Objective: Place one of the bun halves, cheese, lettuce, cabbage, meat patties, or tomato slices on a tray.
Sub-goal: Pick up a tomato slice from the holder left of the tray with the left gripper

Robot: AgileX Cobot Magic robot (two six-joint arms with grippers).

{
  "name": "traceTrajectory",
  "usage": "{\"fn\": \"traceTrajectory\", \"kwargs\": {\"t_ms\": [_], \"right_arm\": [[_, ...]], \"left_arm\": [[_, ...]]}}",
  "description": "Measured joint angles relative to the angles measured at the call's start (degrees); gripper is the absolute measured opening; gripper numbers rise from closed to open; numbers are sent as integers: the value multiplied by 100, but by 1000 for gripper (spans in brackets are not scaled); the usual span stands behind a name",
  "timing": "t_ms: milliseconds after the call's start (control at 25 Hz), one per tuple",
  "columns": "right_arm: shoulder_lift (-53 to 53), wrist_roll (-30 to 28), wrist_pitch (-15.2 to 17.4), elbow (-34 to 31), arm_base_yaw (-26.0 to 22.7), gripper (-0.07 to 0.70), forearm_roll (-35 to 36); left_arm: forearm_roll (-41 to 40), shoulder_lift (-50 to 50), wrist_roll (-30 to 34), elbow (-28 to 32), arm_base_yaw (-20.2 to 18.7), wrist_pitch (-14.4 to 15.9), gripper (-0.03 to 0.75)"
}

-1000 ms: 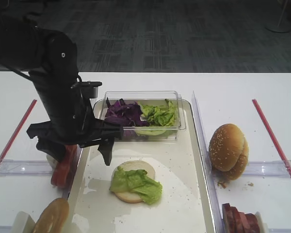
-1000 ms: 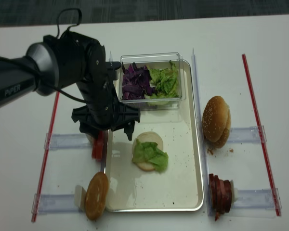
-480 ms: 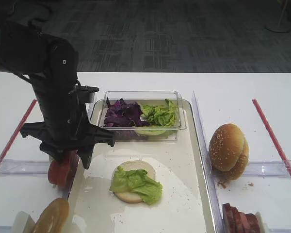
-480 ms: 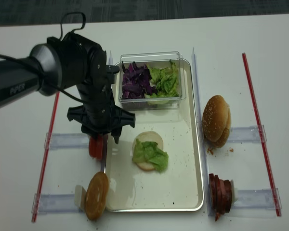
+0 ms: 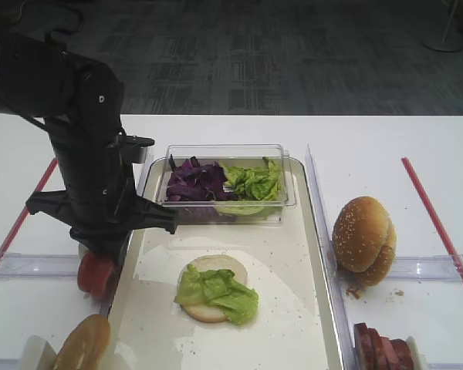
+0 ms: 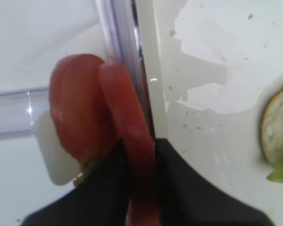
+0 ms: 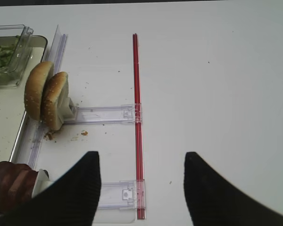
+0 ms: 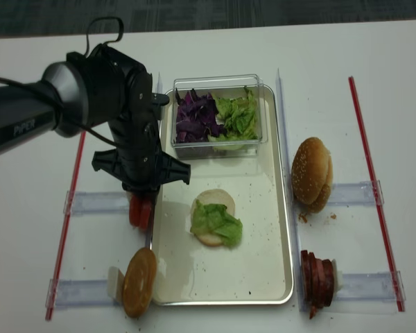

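- High view: since the earlier frame the left gripper (image 5: 100, 258) had dropped onto the tomato slices (image 5: 97, 271) beside the tray (image 5: 309, 308), its jaws drawing in.
- Left wrist: dark fingers (image 6: 172, 181) pinched one upright slice (image 6: 132, 141); its neighbour touched it and might be dragged off.
- Right wrist: right gripper (image 7: 139, 186) gaped over bare table, empty.

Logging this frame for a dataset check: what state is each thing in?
Left gripper: shut on a tomato slice.
Right gripper: open, holding nothing.
Tray: holds a bun half topped with lettuce.
Clear box: open, holding cabbage and more lettuce.
Meat patties: standing on edge in a row.
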State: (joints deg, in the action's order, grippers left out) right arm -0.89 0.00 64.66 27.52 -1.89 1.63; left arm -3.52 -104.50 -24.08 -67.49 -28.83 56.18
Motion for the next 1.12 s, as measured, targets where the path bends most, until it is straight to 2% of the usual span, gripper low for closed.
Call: {"fn": "traceTrajectory", "kwargs": {"t_ms": [200, 640, 1120], "right_arm": [[0, 0, 0, 0, 0, 427, 0], [0, 0, 0, 0, 0, 427, 0], [0, 0, 0, 0, 0, 427, 0]], "left_arm": [[-60, 0, -25, 0, 0, 4, 48], [-82, 77, -110, -38, 0, 103, 44], [-93, 226, -67, -819, 0, 1048, 43]]}}
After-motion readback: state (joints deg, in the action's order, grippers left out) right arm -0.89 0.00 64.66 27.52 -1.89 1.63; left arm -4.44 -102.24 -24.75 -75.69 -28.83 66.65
